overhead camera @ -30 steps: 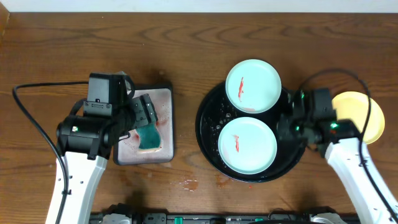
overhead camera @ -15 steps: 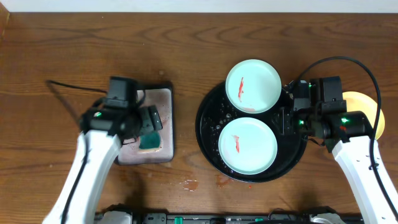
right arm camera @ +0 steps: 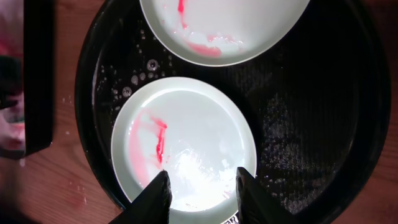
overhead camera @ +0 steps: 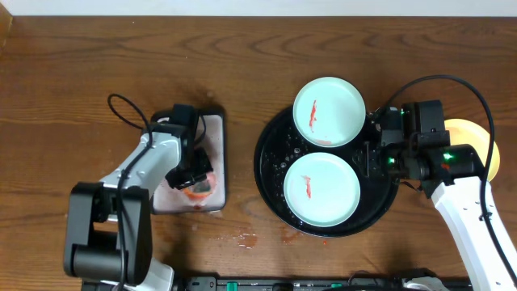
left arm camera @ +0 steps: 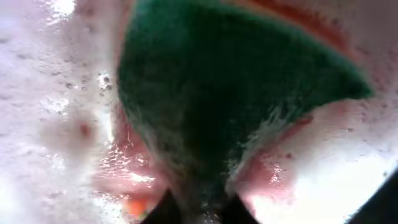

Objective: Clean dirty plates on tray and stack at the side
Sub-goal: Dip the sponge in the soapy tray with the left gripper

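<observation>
Green sponge (left arm camera: 217,93) clamped in down-bent left gripper (overhead camera: 195,176) | right gripper (right arm camera: 202,190) parted, empty, above plate (right arm camera: 186,137)

Overhead looked straight down over the whole table (overhead camera: 81,65). Left wrist sat tight against the green sponge (left arm camera: 217,93). Right wrist looked down on the round tray (right arm camera: 311,112), also seen overhead.

Brown wood-grain tabletop (overhead camera: 81,65) (evenly lit), pale strip (overhead camera: 258,6) behind.

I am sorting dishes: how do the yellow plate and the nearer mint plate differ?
The yellow plate lies on the wooden table, outside the black tray; the nearer mint plate lies inside it. The mint plate carries a red smear; the yellow plate's visible part shows none. Both are round.
</observation>
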